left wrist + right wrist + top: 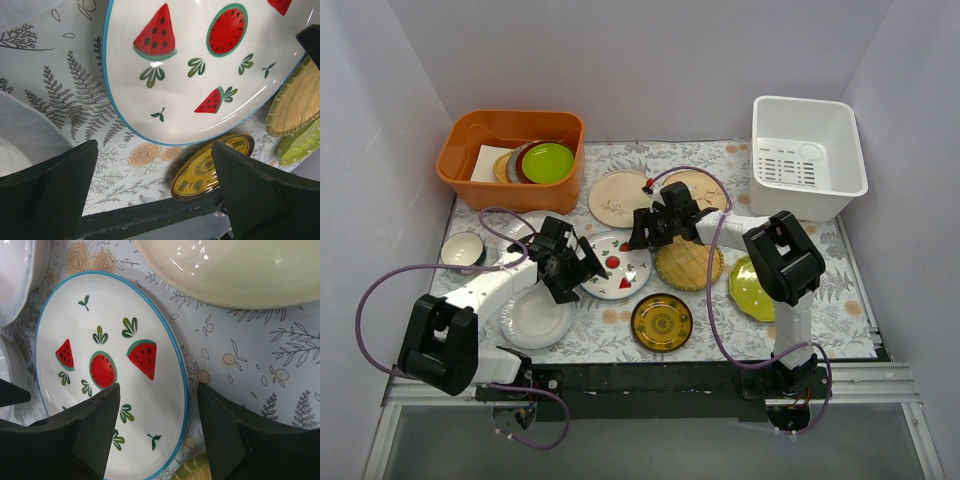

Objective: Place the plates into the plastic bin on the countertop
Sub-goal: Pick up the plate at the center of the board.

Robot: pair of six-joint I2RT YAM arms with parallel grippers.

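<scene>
From above, I see my left gripper [587, 270] and right gripper [640, 236] beside the watermelon plate [620, 268] on the countertop [608, 335], far from the plastic bin [808, 160]. Left wrist: fingers [45, 195] wide apart. Right wrist: fingers [250, 440] wide apart too.

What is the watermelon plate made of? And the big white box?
The watermelon plate looks like glazed ceramic: shiny, with bright light spots and painted fruit. The white bin looks like matte moulded plastic, with slotted vents. I can't be sure of either.
</scene>
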